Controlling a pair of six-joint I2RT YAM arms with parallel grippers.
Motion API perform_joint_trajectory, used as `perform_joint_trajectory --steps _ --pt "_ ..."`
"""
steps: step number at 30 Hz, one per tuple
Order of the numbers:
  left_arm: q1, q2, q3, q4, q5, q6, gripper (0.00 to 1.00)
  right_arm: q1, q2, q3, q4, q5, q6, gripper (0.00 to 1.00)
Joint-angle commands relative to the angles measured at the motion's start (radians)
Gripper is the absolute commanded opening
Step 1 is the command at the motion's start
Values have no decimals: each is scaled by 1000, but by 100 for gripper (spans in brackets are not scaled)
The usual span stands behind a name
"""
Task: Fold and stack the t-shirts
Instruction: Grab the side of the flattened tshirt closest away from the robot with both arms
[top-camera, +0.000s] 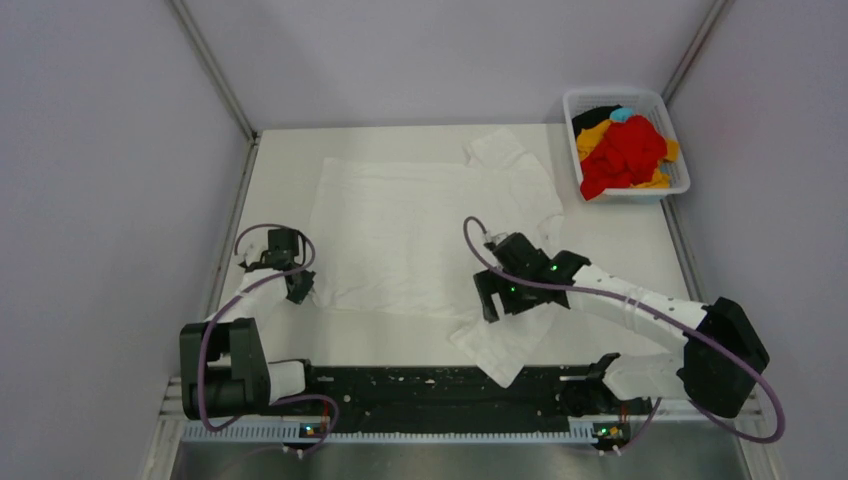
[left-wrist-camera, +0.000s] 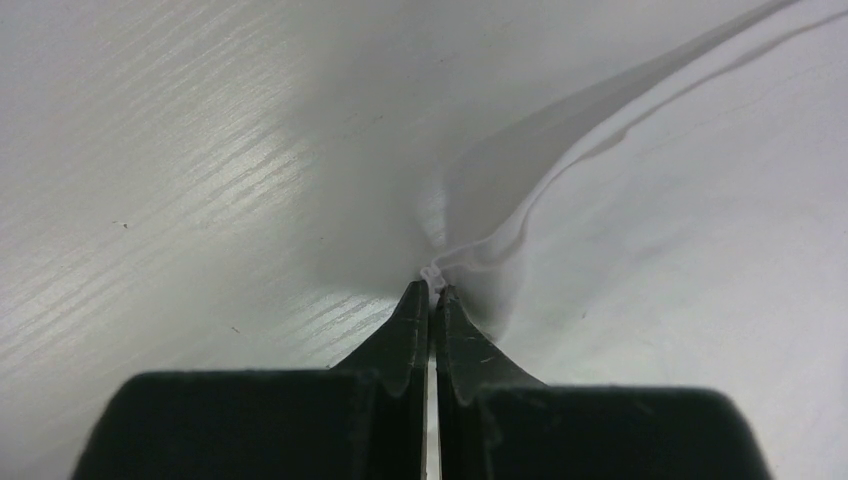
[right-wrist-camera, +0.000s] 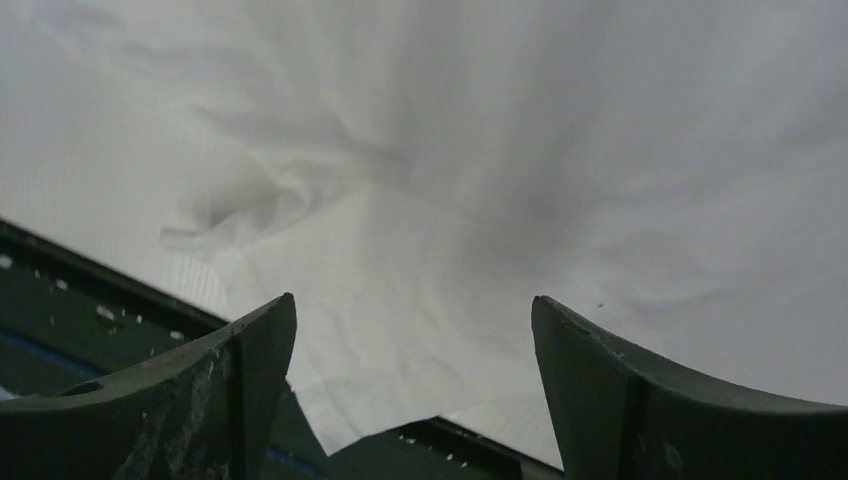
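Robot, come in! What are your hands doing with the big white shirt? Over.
Left gripper shut on white t-shirt edge. Right gripper open over near sleeve. Other t-shirts in basket, out of the way.

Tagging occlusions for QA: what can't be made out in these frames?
- Top view, basket: shirt count. The red shirt heaps over the others, and all are small.
- Left wrist view, left gripper: how much of the white t-shirt edge is pinched. The shut fingers cover it.
- Right wrist view, right gripper: whether the open fingers touch the cloth. There is no height cue.
- Top view: cloth under the right arm.
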Motion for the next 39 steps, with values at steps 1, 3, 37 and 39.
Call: perform_joint_trajectory --steps 1,3,37,39 --pt "-5 -2 -18 -82 1 23 0 177 13 3 -110 -77 -35 84" --pt "-4 3 -9 -91 -7 26 0 251 46 -9 -115 -80 -43 80" --pt "-4 -99 11 -240 -52 35 0 494 103 -65 -177 -7 185 0" --pt "-4 -138 4 -289 -67 25 0 494 68 -75 -213 -32 167 0"
